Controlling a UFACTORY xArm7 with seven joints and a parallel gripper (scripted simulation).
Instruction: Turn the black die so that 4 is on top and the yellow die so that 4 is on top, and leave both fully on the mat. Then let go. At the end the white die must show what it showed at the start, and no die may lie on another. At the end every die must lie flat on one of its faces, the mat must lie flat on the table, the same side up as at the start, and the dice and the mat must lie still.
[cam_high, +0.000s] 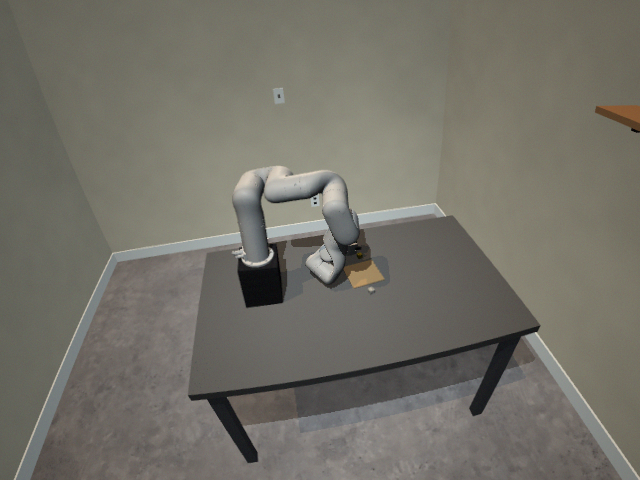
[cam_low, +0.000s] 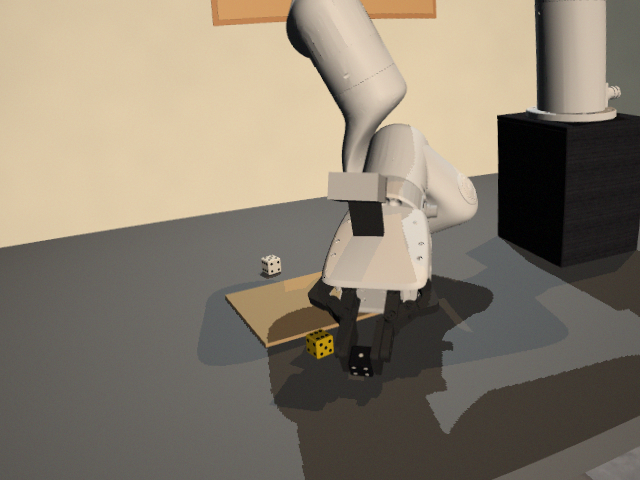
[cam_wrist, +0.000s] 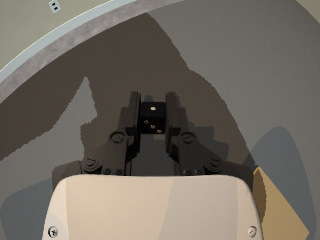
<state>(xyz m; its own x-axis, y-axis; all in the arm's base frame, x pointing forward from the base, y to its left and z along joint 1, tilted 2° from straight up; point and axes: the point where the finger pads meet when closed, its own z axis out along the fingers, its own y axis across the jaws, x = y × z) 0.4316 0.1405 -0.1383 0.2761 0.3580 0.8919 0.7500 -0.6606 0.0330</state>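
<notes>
Grey tabletop: beside tan square mat, black gripper grips black cubic die, presumably for turning.

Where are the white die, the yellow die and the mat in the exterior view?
White die (cam_low: 270, 265): exterior view, on its side facing the camera.
Yellow die (cam_low: 320, 344): exterior view, near its front edge.
Mat (cam_low: 258, 304): exterior view, on its bare upper surface.
</notes>
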